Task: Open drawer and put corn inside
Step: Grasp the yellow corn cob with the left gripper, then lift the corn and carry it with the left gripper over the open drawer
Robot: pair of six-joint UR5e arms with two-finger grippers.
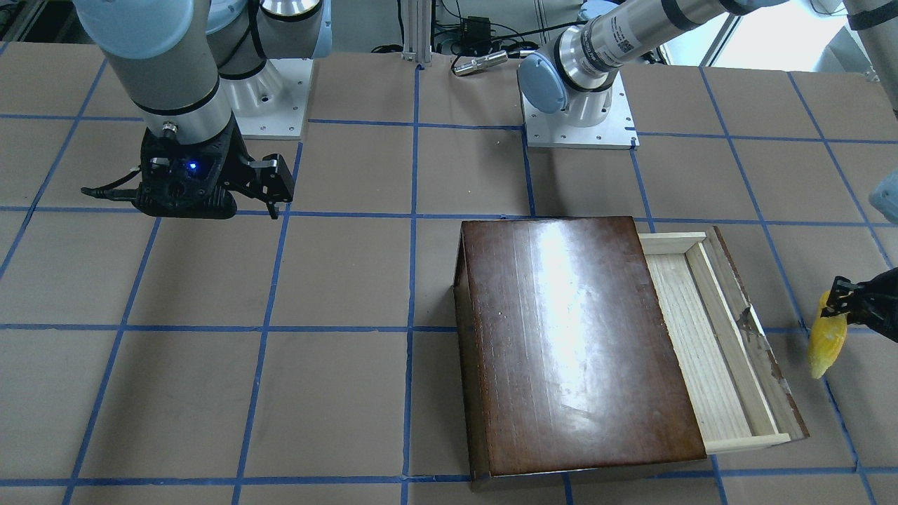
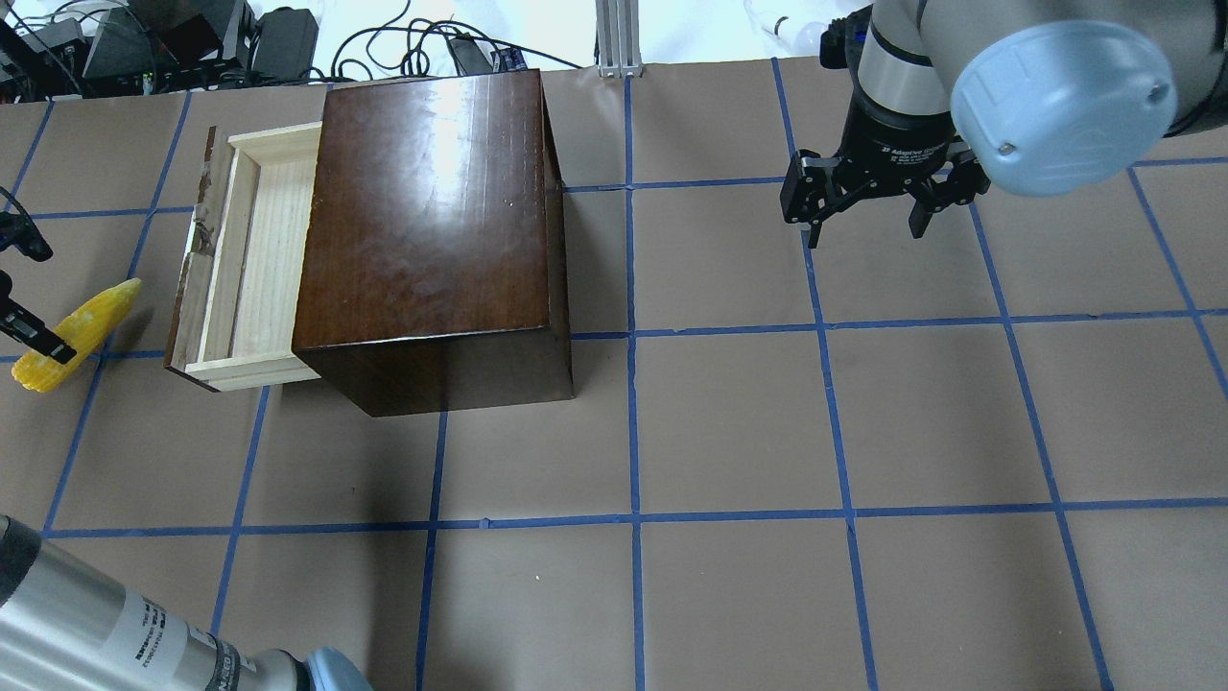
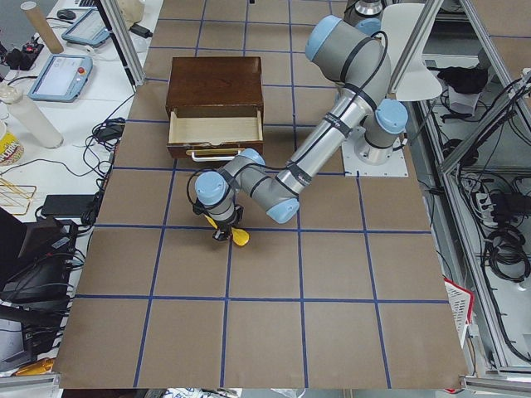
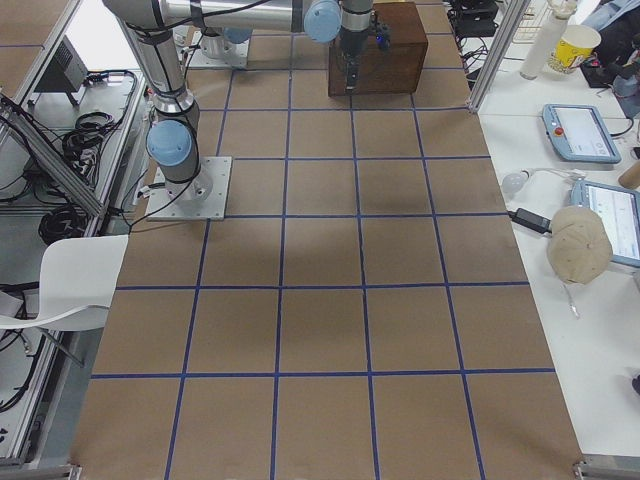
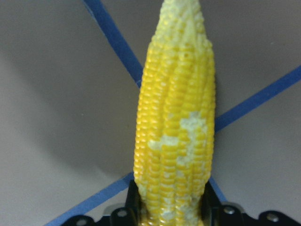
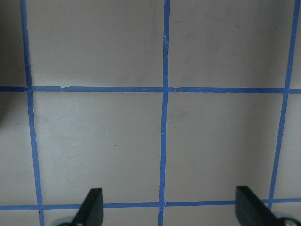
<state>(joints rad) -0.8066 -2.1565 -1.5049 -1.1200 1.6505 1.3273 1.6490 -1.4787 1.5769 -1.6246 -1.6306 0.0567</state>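
Note:
The dark brown wooden box [image 2: 432,221] stands at the table's left side with its pale-wood drawer [image 2: 251,259] pulled open and empty; the drawer also shows in the front-facing view [image 1: 708,344]. My left gripper [image 2: 29,331] is shut on the yellow corn [image 2: 77,331] and holds it just off the table, to the left of the drawer's front panel. The corn fills the left wrist view [image 5: 175,122], its paler tip pointing away. My right gripper [image 2: 868,226] is open and empty, hovering over the far right part of the table, well away from the box.
Blue tape lines grid the brown table [image 2: 729,422]. The arm bases [image 1: 579,119] stand on white plates at the robot's edge. Cables and gear [image 2: 144,43] lie beyond the far edge behind the box.

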